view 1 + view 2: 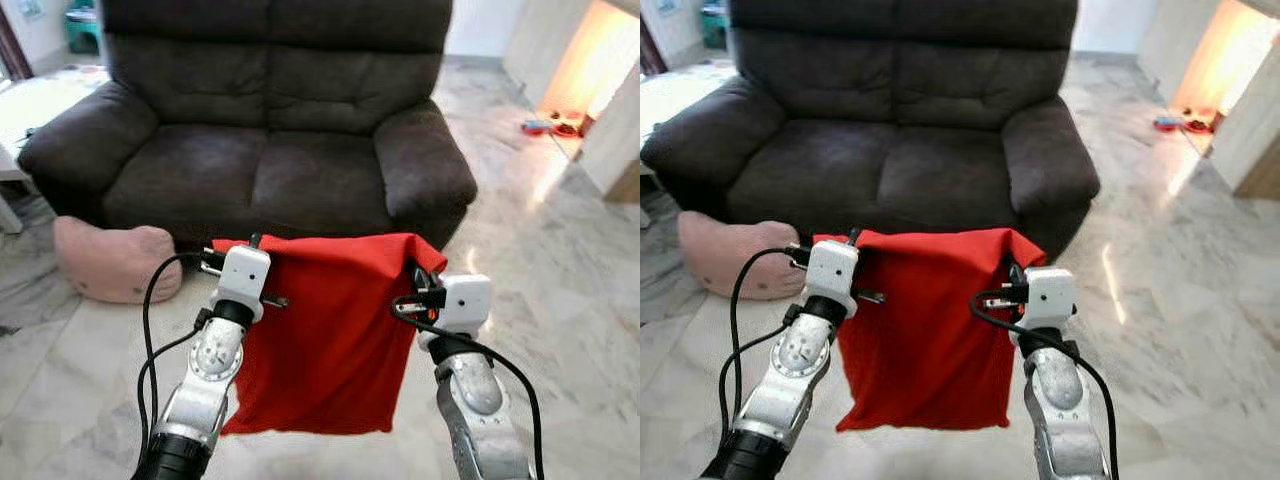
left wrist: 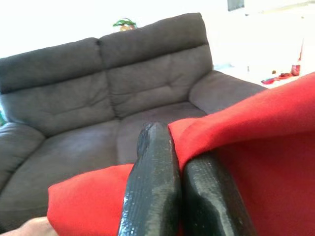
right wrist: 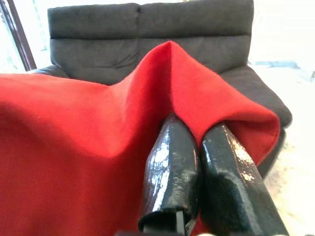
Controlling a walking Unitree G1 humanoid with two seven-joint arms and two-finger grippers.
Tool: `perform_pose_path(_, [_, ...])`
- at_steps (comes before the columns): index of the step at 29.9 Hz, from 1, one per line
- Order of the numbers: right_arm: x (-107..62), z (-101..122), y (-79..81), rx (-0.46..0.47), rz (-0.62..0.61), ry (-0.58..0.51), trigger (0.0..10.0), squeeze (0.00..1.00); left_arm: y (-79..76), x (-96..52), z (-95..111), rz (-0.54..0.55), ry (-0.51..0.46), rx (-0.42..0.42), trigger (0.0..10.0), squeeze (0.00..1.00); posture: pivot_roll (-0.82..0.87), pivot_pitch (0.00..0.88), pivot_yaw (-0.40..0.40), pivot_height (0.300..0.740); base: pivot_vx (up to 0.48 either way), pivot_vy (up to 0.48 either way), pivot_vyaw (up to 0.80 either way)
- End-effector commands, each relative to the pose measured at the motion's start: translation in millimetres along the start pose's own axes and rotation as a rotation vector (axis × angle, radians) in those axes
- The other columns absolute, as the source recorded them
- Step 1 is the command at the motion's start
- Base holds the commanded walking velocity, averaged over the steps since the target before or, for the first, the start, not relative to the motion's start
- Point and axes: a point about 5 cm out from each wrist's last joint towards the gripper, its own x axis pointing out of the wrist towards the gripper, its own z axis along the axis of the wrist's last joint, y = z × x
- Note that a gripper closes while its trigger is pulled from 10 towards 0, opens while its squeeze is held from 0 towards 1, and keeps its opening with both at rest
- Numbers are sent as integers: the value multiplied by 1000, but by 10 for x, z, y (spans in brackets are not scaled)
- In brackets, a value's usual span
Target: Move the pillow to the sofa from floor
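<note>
Grippers, 2: left (image 1: 214, 262) & right (image 1: 412, 296) each clamp 1 red cloth (image 1: 325, 340); 1 sofa (image 1: 260, 130), 1 pink cushion (image 1: 115, 262).

floor (image 1: 570, 300): marble (pale); on it: sofa (image 1: 270, 150); pink pillow (image 1: 115, 262)

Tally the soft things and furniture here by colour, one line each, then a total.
Red: 1, the red cloth, pinched at its top corners by the left hand and right hand.
Pink: 1, the pink cushion on the floor.
Dark grey: 1, the sofa.
Total: 3.
</note>
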Motion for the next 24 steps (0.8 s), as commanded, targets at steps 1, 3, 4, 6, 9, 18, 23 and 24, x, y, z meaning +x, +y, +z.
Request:
perform_pose_path(1, [43, 167, -15, -7, -4, -82, 10000, 0, -42, 73, 187, -11, -95, 4, 10000, 0, -57, 0, -44, 740, 0, -296, 0])
perform_pose_path(3, [44, 166, -12, -7, -3, -82, 10000, 0, -41, 72, 187, -9, -95, 4, 10000, 0, -57, 0, -45, 740, 0, -283, 0])
perform_pose_path(4, [45, 166, -10, -8, -2, -81, 10000, 0, -38, 71, 184, -6, -94, 3, 10000, 0, -57, 0, -45, 740, 0, 0, 0])
perform_pose_path(6, [46, 165, -7, -8, -1, -82, 10000, 0, -29, 70, 179, 2, -89, 0, 10000, 0, -56, 0, -45, 740, 0, 0, 0])
perform_pose_path(9, [51, 165, 0, -10, 4, -83, 10000, 0, -36, 68, 180, -3, -91, -7, 10000, 0, -54, 0, -44, 740, 0, 0, 0])
perform_pose_path(18, [51, 170, 28, -4, 7, -92, 10000, 0, -85, 59, 234, -23, -112, -29, 10000, 0, -59, 0, -35, 740, 0, 0, 0])
perform_pose_path(23, [51, 180, 36, -2, 9, -100, 10000, 0, -92, 51, 255, -28, -122, -32, 10000, 0, -61, 0, -30, 740, 0, 0, 0])
perform_pose_path(24, [52, 184, 38, 0, 10, -104, 10000, 0, -89, 47, 260, -27, -125, -31, 10000, 0, -61, 0, -29, 740, 0, 0, 0])
